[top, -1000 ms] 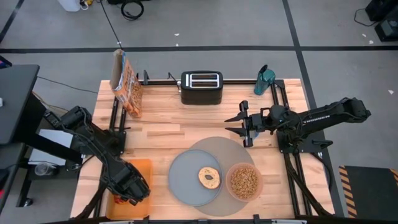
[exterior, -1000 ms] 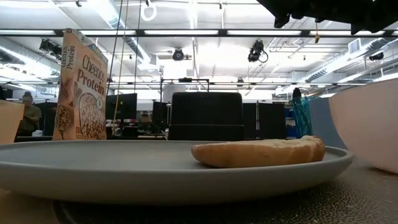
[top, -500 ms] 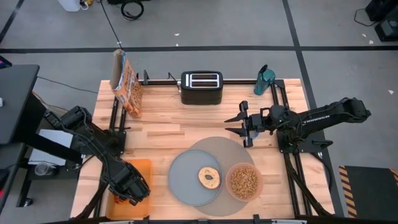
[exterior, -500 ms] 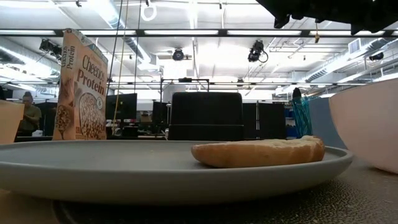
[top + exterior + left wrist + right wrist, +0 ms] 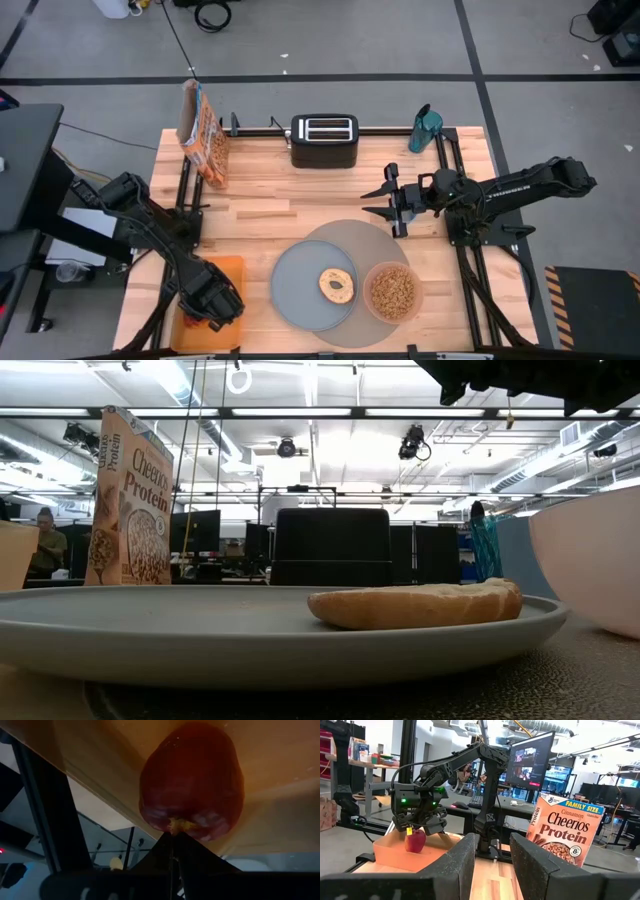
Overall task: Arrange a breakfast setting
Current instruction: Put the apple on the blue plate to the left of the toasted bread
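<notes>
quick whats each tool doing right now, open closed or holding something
Left tool: shut on the apple by its stem, at the orange tray.
Right tool: open, empty, above the table.

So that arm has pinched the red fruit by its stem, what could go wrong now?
The left gripper is shut on just the thin stem of the red fruit above the orange tray. The stem might snap or slip, dropping the fruit. It could also swing on the way, then roll off the grey-blue plate, where the bagel already lies.
</notes>
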Robot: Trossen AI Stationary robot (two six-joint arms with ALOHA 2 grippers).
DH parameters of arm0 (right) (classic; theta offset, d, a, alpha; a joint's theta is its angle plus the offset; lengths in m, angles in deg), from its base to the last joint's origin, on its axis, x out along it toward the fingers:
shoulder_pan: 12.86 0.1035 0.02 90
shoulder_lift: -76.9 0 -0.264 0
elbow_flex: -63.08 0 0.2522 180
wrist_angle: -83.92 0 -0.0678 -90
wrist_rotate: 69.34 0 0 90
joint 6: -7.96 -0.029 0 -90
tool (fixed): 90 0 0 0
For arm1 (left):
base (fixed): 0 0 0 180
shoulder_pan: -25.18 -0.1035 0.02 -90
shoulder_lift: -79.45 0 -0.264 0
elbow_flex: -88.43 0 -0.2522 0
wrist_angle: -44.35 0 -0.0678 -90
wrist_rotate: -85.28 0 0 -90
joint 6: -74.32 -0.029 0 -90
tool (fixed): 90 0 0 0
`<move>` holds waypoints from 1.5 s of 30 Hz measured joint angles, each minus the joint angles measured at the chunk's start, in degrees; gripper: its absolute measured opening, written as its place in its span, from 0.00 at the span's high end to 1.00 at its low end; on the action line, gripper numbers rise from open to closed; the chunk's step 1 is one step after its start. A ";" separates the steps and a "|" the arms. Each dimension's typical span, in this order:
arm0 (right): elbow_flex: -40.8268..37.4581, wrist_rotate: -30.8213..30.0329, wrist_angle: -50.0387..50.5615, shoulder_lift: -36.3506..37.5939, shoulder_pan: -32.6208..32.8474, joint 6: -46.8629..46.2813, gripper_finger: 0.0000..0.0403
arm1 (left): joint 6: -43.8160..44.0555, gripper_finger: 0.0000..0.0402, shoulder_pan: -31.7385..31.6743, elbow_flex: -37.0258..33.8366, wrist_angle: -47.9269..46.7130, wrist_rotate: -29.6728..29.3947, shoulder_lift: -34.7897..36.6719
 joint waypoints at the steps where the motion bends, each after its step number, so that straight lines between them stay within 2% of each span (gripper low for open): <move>1: 0.00 -0.01 0.00 -0.02 0.00 -0.02 0.67 | -0.12 0.95 -0.12 -0.02 -0.08 0.41 0.18; 6: 0.02 0.02 -0.02 -0.01 0.00 0.01 0.67 | -1.31 0.95 -0.84 0.86 -1.69 1.00 1.17; 11: 0.02 0.01 -0.05 -0.02 0.00 0.04 0.67 | -6.06 0.95 -2.94 4.89 -7.56 0.33 2.26; 19: 0.02 -0.25 0.24 -0.02 -0.11 0.22 0.67 | -13.94 0.95 -8.45 19.42 -28.67 -5.29 4.30; 22: 0.02 -0.27 0.33 -0.02 -0.59 0.22 0.67 | -16.49 0.95 -11.12 25.42 -33.62 -8.53 4.30; 25: 0.02 -0.29 0.80 -0.02 -1.39 0.22 0.67 | -19.49 0.95 -14.70 29.02 -33.82 -13.11 4.33; 27: 0.02 -0.31 1.17 0.03 -1.93 0.22 0.67 | -21.73 0.95 -17.34 29.70 -33.91 -13.93 4.32; 29: 0.02 -0.35 1.86 0.59 -2.46 -0.19 0.67 | -24.92 0.95 -20.42 29.70 -34.01 -13.28 3.79; 35: 0.04 -0.67 5.70 4.07 -3.45 -1.09 0.67 | -41.70 0.95 -28.91 29.68 -33.18 -12.40 0.51; 39: 0.04 -0.66 9.04 7.28 -3.45 -1.32 0.67 | -52.71 0.95 -33.60 29.68 -29.61 -11.98 -2.90; 45: 0.04 -0.66 13.79 11.48 -3.94 -3.10 0.67 | -66.62 0.95 -37.83 29.64 -21.22 -7.46 -8.80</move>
